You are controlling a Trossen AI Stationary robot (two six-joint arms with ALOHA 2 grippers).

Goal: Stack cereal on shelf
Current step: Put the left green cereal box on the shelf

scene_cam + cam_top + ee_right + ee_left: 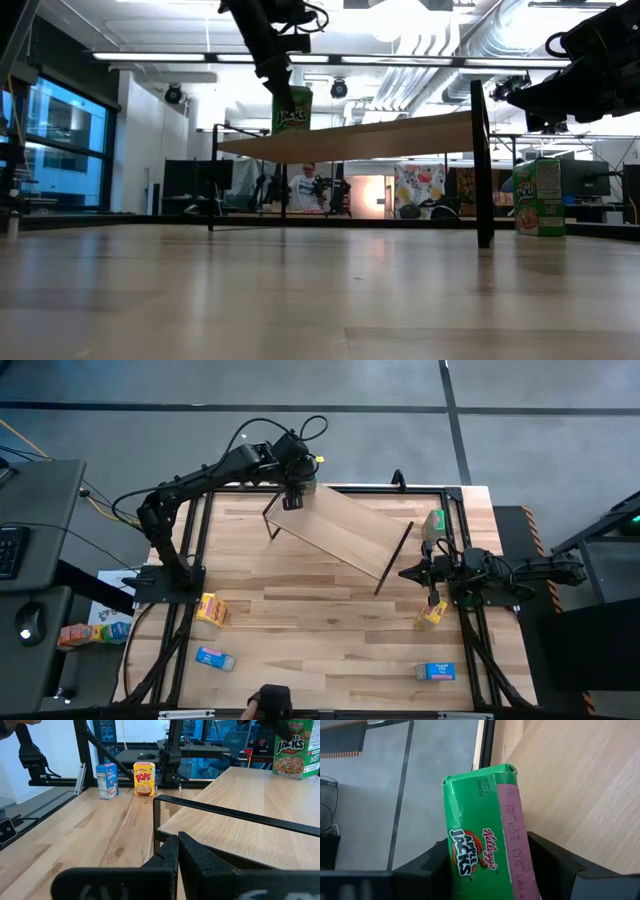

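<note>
Left wrist view: I'm clamping my left claw (pixel 492 870) across the green cereal box (pixel 487 845), light crushable cardboard, over the shelf (pixel 345 530) corner; right claw (pixel 177 855) is waiting pinched closed.

Green cereal box (pixel 487 835) bottom hidden between left fingers (pixel 550 862).

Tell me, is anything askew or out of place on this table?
Yes. The shelf lies diagonally across the table rather than square to its edges. The boxes lie scattered, and one yellow box lies near the right claw.
</note>
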